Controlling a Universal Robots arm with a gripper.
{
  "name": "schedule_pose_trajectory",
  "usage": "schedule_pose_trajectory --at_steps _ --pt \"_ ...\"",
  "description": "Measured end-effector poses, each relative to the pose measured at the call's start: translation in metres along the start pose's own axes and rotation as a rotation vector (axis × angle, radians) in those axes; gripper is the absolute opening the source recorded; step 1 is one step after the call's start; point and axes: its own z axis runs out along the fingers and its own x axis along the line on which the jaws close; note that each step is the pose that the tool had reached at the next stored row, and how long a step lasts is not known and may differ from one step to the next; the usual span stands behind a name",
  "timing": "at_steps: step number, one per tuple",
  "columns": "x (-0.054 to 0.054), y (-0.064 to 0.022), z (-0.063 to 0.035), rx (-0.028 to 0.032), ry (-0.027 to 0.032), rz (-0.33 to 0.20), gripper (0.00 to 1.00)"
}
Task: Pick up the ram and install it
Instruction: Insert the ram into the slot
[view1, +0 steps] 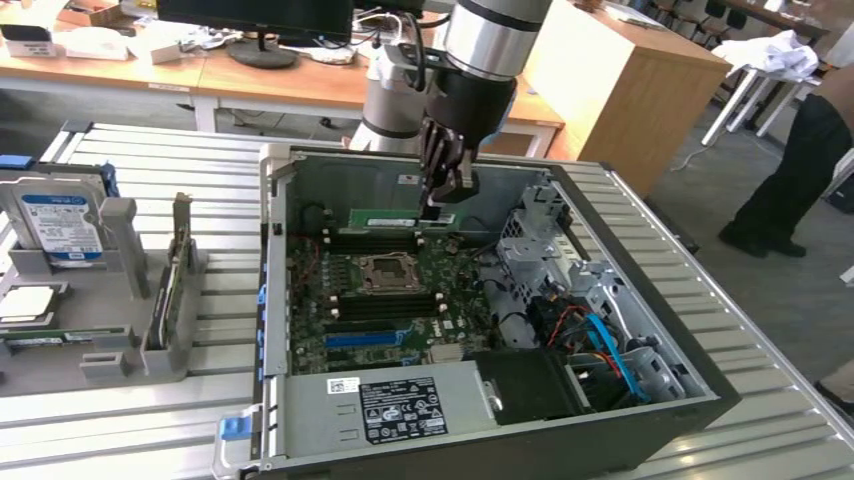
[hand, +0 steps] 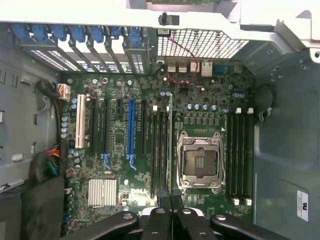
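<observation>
Hand (view1: 442, 207) gripping ram (view1: 387, 218), CPU socket (view1: 387, 270) just beside

Wooden desks (view1: 274, 88), grey floor (view1: 754, 300), perhaps carpet

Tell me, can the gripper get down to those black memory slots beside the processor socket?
Probably yes. The gripper, shut on the ram, hangs over the memory slots beside the processor socket. The computer case lies open, and no cable crosses between them.
</observation>
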Motion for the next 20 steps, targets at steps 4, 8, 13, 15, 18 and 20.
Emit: schedule_pose_trajectory --at_steps 4,8,13,15,18,20 --pt "0.0 -0.0003 0.0056 0.0 -0.0001 0.0 0.12" --pt "0.0 -0.0005 0.0113 0.0 0.0 0.0 0.12" --pt "0.0 -0.0009 0.0187 0.0 -0.0002 0.0 0.12" --pt "0.0 -0.0011 0.0212 0.0 0.0 0.0 0.12" --pt "0.0 -0.0011 0.0223 0.0 0.0001 0.0 0.12" --pt "0.001 -0.0011 0.0223 0.0 0.0001 0.0 0.12"
